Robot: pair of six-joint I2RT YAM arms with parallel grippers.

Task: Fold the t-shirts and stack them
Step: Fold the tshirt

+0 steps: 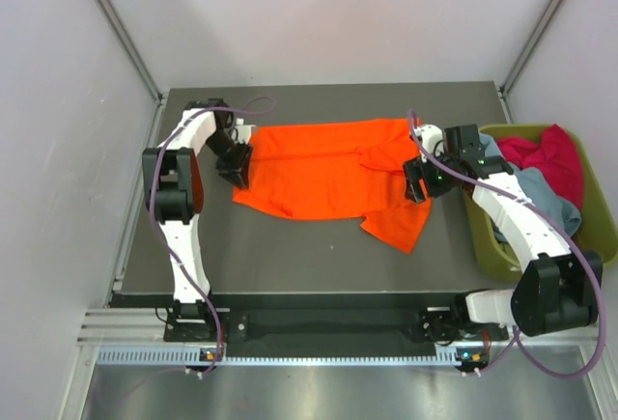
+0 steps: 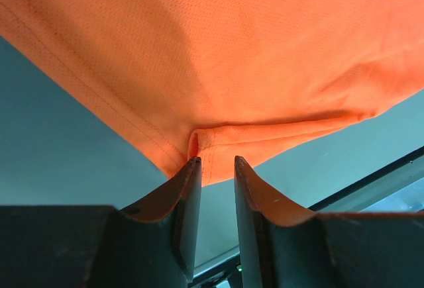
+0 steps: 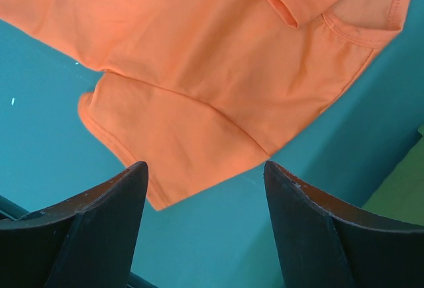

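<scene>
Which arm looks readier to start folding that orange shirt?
Left, probably. The left gripper is nearly closed right at the edge of the orange t-shirt, cloth bunched at its tips. The right gripper hangs wide open near a sleeve, holding nothing.

Bright even light, soft shadows

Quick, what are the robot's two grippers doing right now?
Left gripper: nearly closed, orange t-shirt corner between its tips; whether it grips cannot be told.
Right gripper: open, holding nothing.
</scene>
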